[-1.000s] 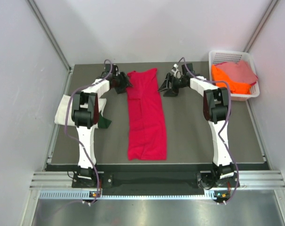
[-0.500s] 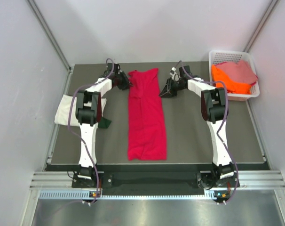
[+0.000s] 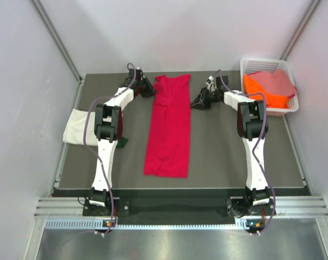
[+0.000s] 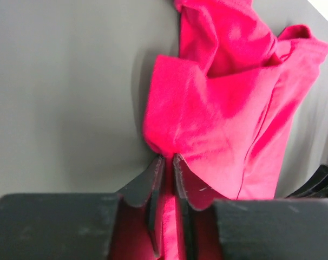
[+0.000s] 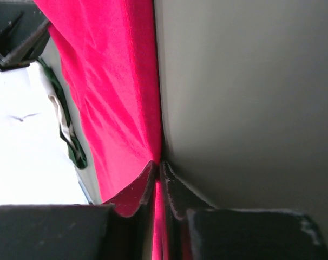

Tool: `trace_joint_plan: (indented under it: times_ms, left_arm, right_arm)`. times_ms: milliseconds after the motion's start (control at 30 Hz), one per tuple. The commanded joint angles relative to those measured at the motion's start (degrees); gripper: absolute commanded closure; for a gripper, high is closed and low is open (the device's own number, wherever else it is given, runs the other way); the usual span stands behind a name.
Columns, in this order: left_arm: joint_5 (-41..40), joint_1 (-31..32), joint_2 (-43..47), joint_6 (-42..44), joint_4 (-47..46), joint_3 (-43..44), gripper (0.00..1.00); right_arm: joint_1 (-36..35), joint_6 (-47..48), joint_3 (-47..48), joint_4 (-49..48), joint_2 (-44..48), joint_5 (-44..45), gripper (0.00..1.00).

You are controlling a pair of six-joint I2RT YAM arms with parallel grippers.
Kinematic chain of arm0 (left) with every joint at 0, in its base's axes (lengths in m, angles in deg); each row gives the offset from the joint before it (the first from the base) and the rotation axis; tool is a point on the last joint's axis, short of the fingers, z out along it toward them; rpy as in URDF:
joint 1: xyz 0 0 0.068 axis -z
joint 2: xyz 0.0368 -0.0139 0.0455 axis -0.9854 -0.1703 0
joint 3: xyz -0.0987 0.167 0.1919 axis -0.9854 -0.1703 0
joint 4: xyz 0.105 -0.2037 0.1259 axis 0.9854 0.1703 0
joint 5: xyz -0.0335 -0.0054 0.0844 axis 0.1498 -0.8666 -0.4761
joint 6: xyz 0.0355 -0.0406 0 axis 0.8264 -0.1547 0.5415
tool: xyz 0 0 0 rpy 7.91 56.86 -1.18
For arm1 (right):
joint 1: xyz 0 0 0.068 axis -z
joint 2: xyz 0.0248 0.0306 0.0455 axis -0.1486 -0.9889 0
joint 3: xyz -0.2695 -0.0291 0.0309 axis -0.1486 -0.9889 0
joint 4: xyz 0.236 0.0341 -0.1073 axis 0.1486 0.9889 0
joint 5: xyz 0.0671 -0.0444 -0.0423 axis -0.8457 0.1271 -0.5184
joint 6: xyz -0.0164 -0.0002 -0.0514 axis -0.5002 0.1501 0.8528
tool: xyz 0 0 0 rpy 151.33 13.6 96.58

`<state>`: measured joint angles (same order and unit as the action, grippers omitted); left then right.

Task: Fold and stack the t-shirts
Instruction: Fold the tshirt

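A crimson-red t-shirt (image 3: 169, 127), folded into a long strip, lies down the middle of the dark table. My left gripper (image 3: 152, 92) is shut on its far left corner; in the left wrist view red cloth (image 4: 223, 108) is pinched between the black fingers (image 4: 145, 187). My right gripper (image 3: 192, 102) is shut on the far right edge, with red fabric (image 5: 110, 92) running between its jaws. A cream-white t-shirt (image 3: 79, 128) lies at the table's left edge. Orange (image 3: 261, 89) and dusty pink (image 3: 276, 81) t-shirts fill the basket.
The white lattice basket (image 3: 256, 65) stands at the back right corner. A small dark green cloth (image 3: 122, 142) lies beside the left arm. Grey walls close in on the table at the left, back and right.
Both grippers have shut on the far end of the red t-shirt. The shirt's far end has shifted a little to the right and away, and the strip now lies slightly slanted.
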<state>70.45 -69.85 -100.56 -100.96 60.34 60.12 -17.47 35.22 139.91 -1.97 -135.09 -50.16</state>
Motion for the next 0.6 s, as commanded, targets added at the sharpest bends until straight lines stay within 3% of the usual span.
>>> trace_joint_plan:
  times_ms: [0, 33, 100, 167, 300, 567]
  left_arm:
    - [-2.46, -0.15, -0.40, 2.69, 3.33, 1.19, 0.76]
    - [-3.16, -0.24, 0.39, 3.13, 3.78, 0.32, 0.63]
    - [-4.04, -0.42, 4.60, 4.36, 3.96, -2.14, 0.54]
    - [-4.48, -0.50, 10.38, 5.50, 1.68, -8.19, 0.42]
    - [-6.15, -0.51, 19.80, 7.44, 0.00, -19.26, 0.31]
    - [-8.88, 0.90, 42.72, 5.52, -2.27, -44.05, 0.22]
  right_arm:
    - [1.02, 0.70, 1.04, -0.29, 0.73, 3.46, 0.72]
    - [0.93, 0.88, 0.61, -0.46, 0.99, 3.46, 0.64]
    - [0.93, 1.06, -0.80, -1.42, 3.09, 4.33, 0.49]
    - [0.93, 1.49, -3.17, -2.39, 4.85, 5.04, 0.44]
    - [0.76, 3.34, -8.00, -2.31, 12.13, 7.50, 0.36]
    - [-0.47, 3.26, -33.91, -9.85, 30.33, 15.50, 0.31]
